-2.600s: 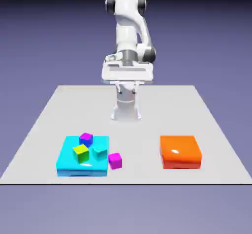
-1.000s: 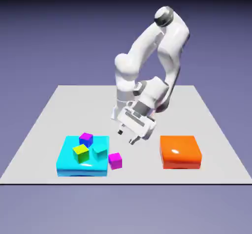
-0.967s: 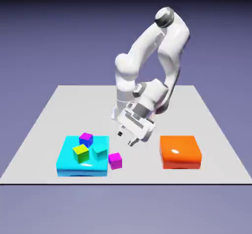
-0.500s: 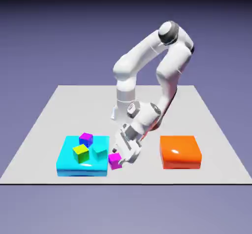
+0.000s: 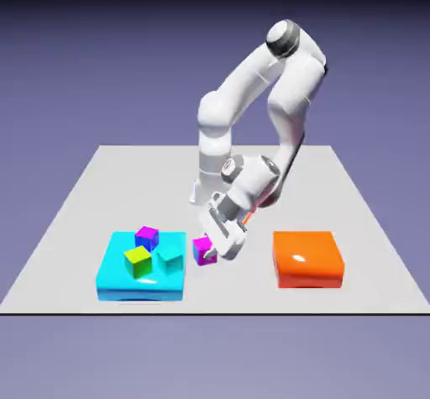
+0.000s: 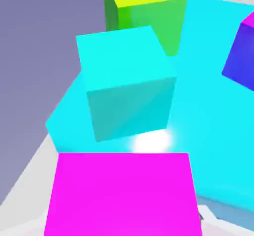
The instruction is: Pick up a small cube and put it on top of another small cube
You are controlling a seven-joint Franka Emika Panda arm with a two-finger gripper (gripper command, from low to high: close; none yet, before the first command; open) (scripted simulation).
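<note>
My gripper (image 5: 207, 251) is shut on the small magenta-pink cube (image 5: 203, 247), which hangs just above the table beside the flat cyan block (image 5: 117, 281). The hand view is filled at the bottom by the magenta-pink cube (image 6: 119, 193), which hides my fingertips. Straight beyond it stands the small teal cube (image 6: 126, 83) on the flat cyan block (image 6: 213, 130). In the exterior view the teal cube (image 5: 171, 257) sits a little to the left of the held cube.
A yellow-green cube (image 5: 138, 260) and a violet-purple cube (image 5: 147, 238) also stand on the cyan block; both show in the hand view, yellow-green cube (image 6: 144, 11) and violet-purple cube (image 6: 241, 56). A flat orange block (image 5: 308, 259) lies at the exterior view's right.
The arm came down onto the magenta-pink cube on the table, the jaws shut on it, and the cube has risen slightly off the table.
</note>
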